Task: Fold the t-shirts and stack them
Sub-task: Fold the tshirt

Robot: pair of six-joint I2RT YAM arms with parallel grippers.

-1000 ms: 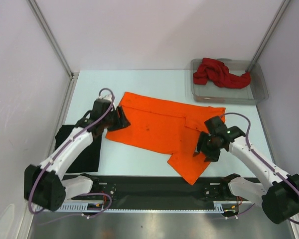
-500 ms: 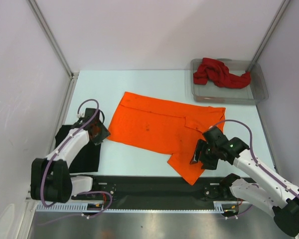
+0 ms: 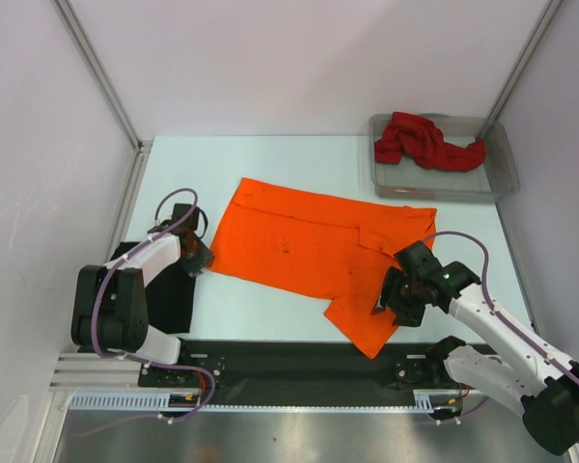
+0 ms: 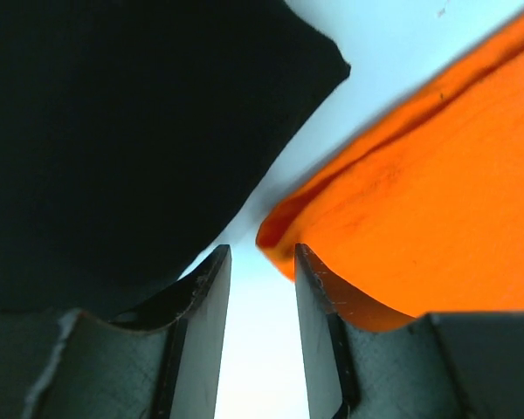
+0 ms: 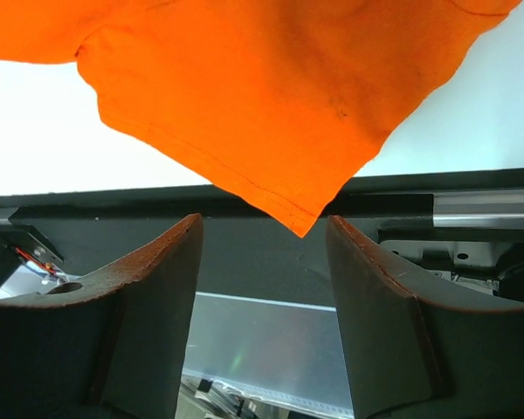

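Observation:
The bright orange t-shirt [image 3: 309, 246] lies spread flat on the table, its near corner hanging over the black front rail. The black t-shirt [image 3: 150, 289] lies folded at the left. The dark red t-shirt [image 3: 425, 140] is crumpled in the tray. My left gripper [image 3: 201, 260] is open and empty, low at the orange shirt's left corner [image 4: 284, 240], between it and the black shirt [image 4: 113, 131]. My right gripper [image 3: 388, 301] is open and empty, just above the orange shirt's near corner [image 5: 301, 223].
A clear grey plastic tray [image 3: 502, 183] stands at the back right. A black rail [image 3: 289, 362] runs along the table's front edge. Metal frame posts rise at the back left and back right.
My left gripper has pulled back from the orange shirt's left edge to its near left corner. My right gripper has moved nearer, over the shirt's near corner. The shirts have not moved.

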